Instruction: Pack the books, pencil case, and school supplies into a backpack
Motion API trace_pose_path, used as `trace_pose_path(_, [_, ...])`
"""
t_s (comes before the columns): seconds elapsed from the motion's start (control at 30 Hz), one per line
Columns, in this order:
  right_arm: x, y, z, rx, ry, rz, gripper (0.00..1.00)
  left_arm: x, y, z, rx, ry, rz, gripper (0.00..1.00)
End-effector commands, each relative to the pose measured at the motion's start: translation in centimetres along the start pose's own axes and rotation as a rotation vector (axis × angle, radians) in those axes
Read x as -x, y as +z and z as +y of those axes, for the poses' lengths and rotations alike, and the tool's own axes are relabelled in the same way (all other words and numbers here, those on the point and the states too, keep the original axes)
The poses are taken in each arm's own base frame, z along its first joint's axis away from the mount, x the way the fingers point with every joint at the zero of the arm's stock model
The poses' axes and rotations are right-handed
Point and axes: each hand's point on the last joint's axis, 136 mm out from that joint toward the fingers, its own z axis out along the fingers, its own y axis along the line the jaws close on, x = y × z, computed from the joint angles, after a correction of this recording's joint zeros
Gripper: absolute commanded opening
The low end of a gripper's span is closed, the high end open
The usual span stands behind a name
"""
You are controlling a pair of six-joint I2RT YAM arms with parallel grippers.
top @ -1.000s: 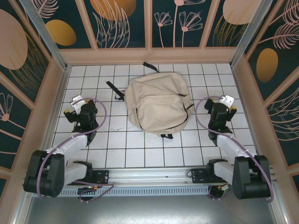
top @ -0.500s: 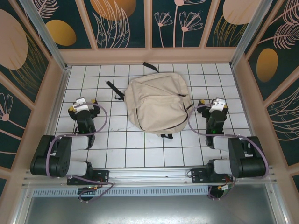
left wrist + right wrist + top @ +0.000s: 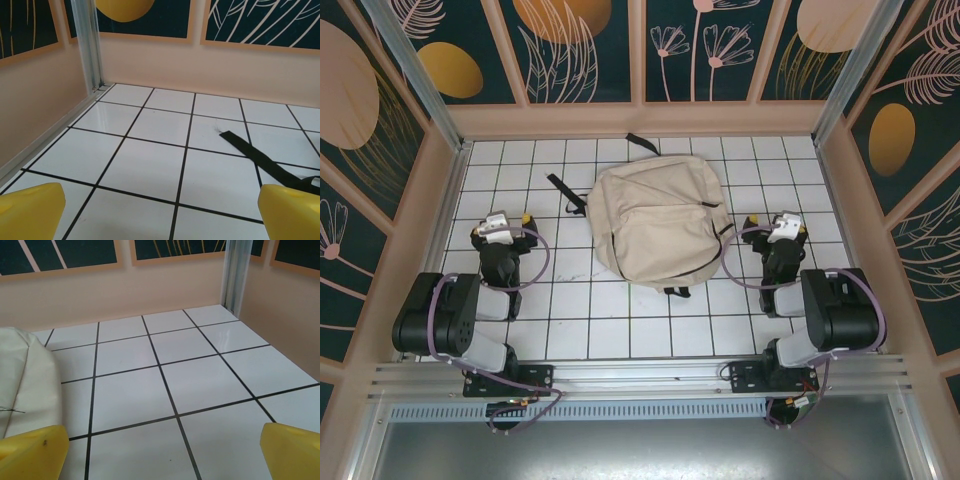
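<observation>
The beige backpack lies flat in the middle of the white tiled table, zipper lines dark, black straps trailing at its top and left. Its cream side is at the left of the right wrist view, and one black strap crosses the tiles in the left wrist view. My left gripper sits left of the bag, open, with bare tile between its yellow fingertips. My right gripper sits right of the bag, open and empty. The books, pencil case and school supplies are out of view.
Peach walls with dark leaf panels close in the table on three sides. Metal posts stand in the far corners. Both arms are folded low by their bases at the near edge.
Both arms have moved their elbows forward, drawing the grippers slightly inward and lower. The backpack has not moved. Both grippers stay open.
</observation>
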Motion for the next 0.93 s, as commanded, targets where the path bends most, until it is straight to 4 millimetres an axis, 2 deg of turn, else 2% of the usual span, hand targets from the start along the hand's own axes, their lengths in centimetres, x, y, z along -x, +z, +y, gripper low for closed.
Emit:
trace_pose_path(0.0, [0.86, 0.58, -0.09, 0.007, 0.043, -0.034, 0.99, 0.76, 0.57, -0.20, -0.009, 0.001, -0.019, 0.99])
trace_pose_path(0.9, [0.89, 0.81, -0.46, 0.001, 0.058, -0.031, 0.99, 0.75, 0.66, 0.17, 0.013, -0.006, -0.018, 0.99])
